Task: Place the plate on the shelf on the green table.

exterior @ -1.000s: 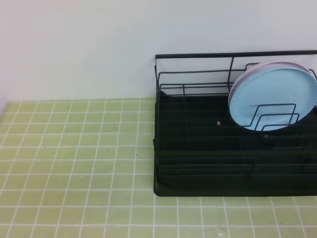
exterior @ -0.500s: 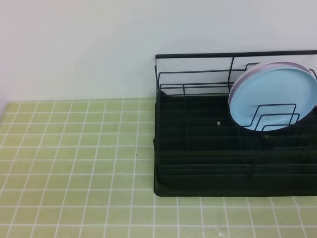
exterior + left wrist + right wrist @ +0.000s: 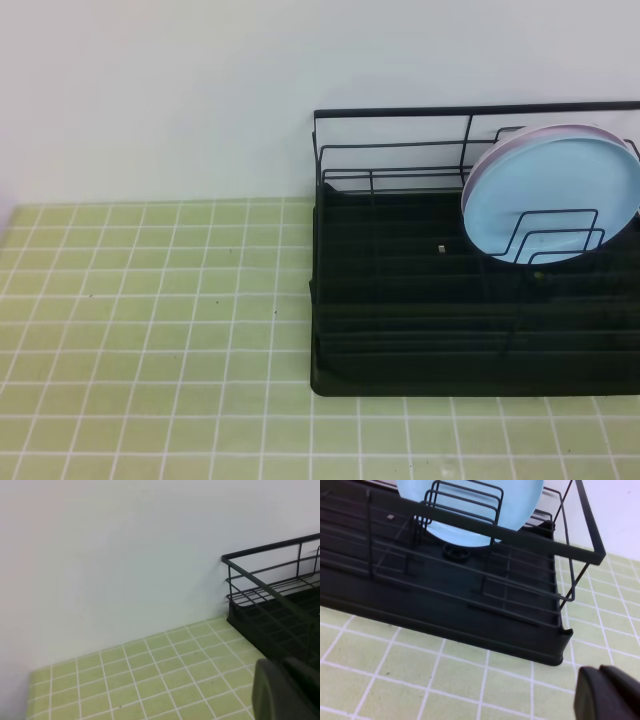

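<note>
Plate [image 3: 552, 200] standing on edge in the shelf [image 3: 400, 330], at about 2 o'clock in the high view, leaning back against a pale pink plate [image 3: 560, 130] of which only a thin rim shows behind. Held upright by the wire dividers [image 3: 555, 235] crossing its lower face; same plate seen from the right wrist at 12 o'clock [image 3: 465, 510]. Shelf resting on the green table [image 3: 150, 300], which fills 7 to 9 o'clock. Judged light, stiff and smooth, likely plastic: little risk of breaking, more of slipping between pads or rolling along the wires. Best taken at the free upper rim, pinched across its thickness, clear of the dividers and of the pink rim behind. Left gripper [image 3: 287, 690] visible only as a dark body at 5 o'clock of its own view, shut, holding nothing. Right gripper [image 3: 607, 692] likewise a dark block at 5 o'clock, closed and empty, over the tiles just beside the shelf's corner. No brand, label or readable writing anywhere; only a tiny pale fleck [image 3: 440, 248] on the tray, too small to read.
</note>
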### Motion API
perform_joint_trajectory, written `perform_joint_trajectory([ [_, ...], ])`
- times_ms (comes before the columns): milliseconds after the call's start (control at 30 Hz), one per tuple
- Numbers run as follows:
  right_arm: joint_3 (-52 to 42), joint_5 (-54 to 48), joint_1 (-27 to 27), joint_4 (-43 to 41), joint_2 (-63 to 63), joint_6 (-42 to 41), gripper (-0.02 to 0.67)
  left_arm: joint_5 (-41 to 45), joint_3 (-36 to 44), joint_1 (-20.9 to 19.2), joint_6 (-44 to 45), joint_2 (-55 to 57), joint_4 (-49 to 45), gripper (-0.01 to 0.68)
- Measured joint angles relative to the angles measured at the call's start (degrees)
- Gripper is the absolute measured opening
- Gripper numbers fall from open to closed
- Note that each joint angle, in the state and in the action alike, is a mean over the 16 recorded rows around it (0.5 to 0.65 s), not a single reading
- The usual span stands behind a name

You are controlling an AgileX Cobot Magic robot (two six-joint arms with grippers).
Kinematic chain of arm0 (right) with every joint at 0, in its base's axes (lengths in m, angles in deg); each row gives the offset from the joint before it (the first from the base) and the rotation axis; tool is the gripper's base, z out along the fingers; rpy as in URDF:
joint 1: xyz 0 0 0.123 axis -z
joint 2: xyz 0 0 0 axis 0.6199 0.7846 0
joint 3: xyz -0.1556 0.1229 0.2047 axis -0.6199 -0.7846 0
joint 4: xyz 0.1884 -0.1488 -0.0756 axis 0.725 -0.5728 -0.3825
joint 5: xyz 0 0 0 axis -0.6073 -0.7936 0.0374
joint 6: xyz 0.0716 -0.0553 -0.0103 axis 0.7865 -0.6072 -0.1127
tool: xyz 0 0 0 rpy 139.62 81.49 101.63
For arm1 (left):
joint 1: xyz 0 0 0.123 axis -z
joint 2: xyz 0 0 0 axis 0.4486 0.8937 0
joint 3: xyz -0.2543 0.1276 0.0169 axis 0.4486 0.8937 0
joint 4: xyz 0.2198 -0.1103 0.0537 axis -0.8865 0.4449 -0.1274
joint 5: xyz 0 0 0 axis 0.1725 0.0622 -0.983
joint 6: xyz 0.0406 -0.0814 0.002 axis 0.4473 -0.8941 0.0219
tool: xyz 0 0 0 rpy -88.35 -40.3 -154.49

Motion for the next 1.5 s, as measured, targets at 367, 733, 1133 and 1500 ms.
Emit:
perform_joint_trajectory([
  [367, 0.0, 0.0, 0.0, 0.0, 0.0, 0.0, 0.001, -18.02, 0.58, -13.81, -8.03, 0.0, 3.66, -0.002],
  [733, 0.0, 0.0, 0.0, 0.0, 0.0, 0.0, 0.001, -42.55, 4.3, -31.72, -17.07, 0.01, 6.51, -0.002],
  [1133, 0.0, 0.0, 0.0, 0.0, 0.0, 0.0, 0.001, -42.96, 9.65, -35.11, -1.19, 0.09, 25.84, -0.002],
  [1500, 0.0, 0.0, 0.0, 0.0, 0.0, 0.0, 0.001, -22.38, 10.3, -35.97, 25.92, 0.09, 45.17, -0.002],
])
